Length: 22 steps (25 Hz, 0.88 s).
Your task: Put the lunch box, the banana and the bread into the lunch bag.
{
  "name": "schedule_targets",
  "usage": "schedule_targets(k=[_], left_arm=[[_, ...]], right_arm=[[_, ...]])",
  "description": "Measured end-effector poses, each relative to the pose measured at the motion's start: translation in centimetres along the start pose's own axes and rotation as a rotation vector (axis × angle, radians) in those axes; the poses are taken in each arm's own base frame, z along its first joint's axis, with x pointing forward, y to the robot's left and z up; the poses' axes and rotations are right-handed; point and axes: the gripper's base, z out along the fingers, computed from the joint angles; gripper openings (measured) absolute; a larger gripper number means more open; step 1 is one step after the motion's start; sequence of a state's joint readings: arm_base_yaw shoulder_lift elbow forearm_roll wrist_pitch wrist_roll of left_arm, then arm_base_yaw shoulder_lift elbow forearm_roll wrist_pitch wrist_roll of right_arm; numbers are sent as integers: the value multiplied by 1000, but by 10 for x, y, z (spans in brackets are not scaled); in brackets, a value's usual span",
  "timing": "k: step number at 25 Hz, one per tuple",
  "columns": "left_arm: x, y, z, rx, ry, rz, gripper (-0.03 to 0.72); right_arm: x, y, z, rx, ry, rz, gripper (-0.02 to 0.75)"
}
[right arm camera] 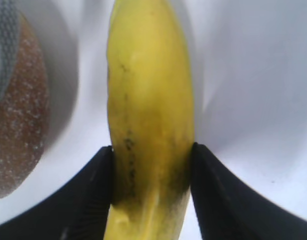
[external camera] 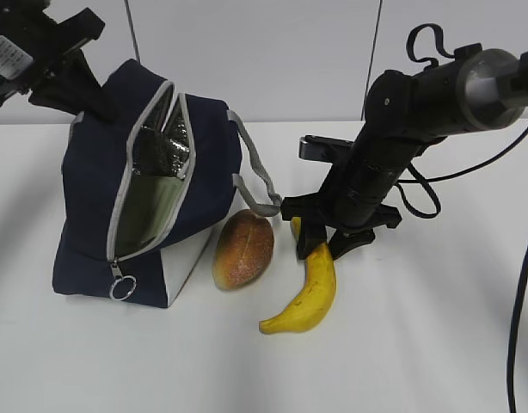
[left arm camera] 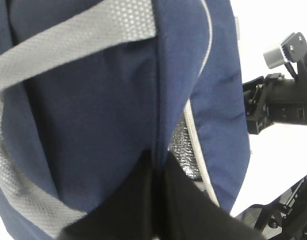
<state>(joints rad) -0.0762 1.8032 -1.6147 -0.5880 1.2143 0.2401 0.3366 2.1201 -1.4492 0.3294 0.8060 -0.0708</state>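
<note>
The navy lunch bag (external camera: 92, 198) stands at the left with its zipper open. A pale green flat surface (external camera: 148, 211), likely the lunch box lid, shows inside under silver lining. My left gripper (external camera: 85, 105) is shut on a fold of the lunch bag's (left arm camera: 93, 110) top edge, which sits between the two fingers of the left gripper (left arm camera: 157, 156). The bread (external camera: 244, 248) lies against the bag's white side. The banana (external camera: 311, 297) lies on the table right of it. My right gripper (external camera: 322, 245) presses both sides of the banana (right arm camera: 148, 80) near its stem end.
A grey strap handle (external camera: 255, 176) hangs from the bag towards the right gripper. The zipper's ring pull (external camera: 122, 286) rests at the bag's lower front. The bread (right arm camera: 18, 125) sits close left of the right gripper's fingers. The white table (external camera: 436, 344) ends at a wall behind.
</note>
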Motion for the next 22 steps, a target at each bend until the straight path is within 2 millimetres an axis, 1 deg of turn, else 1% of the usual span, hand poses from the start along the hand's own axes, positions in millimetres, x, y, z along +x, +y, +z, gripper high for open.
schedule_targets(k=[6, 12, 16, 20, 22], left_arm=[[0, 0, 0, 0, 0, 0, 0], [0, 0, 0, 0, 0, 0, 0], [0, 0, 0, 0, 0, 0, 0], [0, 0, 0, 0, 0, 0, 0], [0, 0, 0, 0, 0, 0, 0]], right_arm=[[0, -1, 0, 6, -2, -5, 316], [-1, -2, -3, 28, 14, -33, 312], [-5, -2, -16, 82, 81, -99, 312], [-10, -7, -38, 201, 174, -185, 312], [-16, -10, -50, 274, 179, -224, 312]])
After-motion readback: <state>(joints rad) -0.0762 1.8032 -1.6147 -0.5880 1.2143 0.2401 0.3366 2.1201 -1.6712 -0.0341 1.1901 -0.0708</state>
